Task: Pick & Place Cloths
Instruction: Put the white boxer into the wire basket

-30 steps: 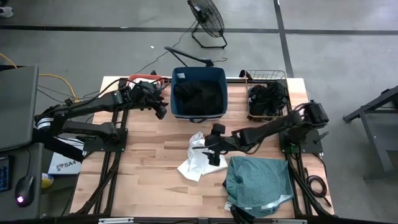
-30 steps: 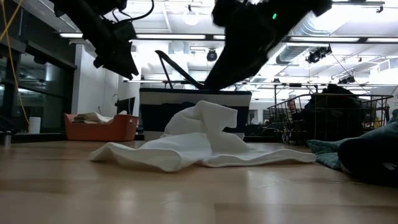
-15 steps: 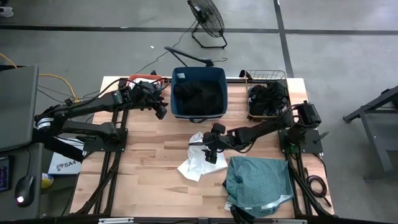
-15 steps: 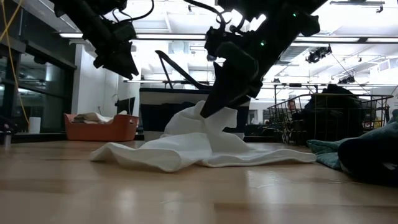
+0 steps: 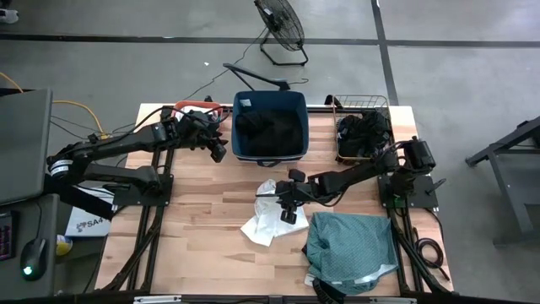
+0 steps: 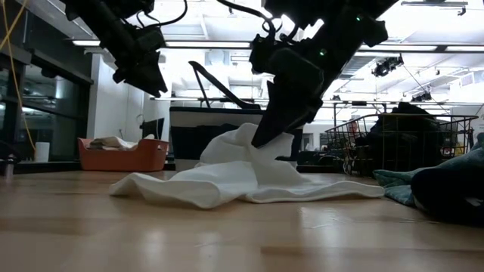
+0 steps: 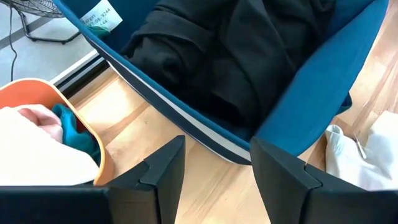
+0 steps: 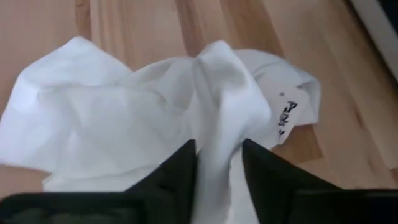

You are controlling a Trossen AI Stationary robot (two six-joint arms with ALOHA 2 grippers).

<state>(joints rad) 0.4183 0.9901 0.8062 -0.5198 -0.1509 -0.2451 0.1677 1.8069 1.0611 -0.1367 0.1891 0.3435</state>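
A crumpled white cloth [image 5: 263,221] lies at the middle of the table, and my right gripper [image 5: 285,211] is closing on a raised ridge of it [image 6: 253,140]. A large teal cloth [image 5: 350,247] lies near the front right edge. Black cloths fill the navy tub [image 5: 239,127] at the far middle. My left gripper [image 5: 218,150] hangs open in the air left of the tub, with nothing between its fingers [image 7: 165,168]. My right gripper is closing on an upright fold of the white cloth [image 8: 216,124] with its two fingers [image 8: 180,165]. The fingers slant down from the table's right side. The fold stands up between them, while the rest of the cloth [image 8: 106,118] lies spread on the table.
A wire basket [image 5: 363,133] with black cloths stands at the far right. An orange basin [image 7: 74,121] holding pale and teal fabric sits at the far left, beside the tub. Bare wood lies at the table's near left.
My right gripper has come almost straight down onto the white cloth, rolled slightly, and is still closing on the raised fold. The cloth still lies where it was.
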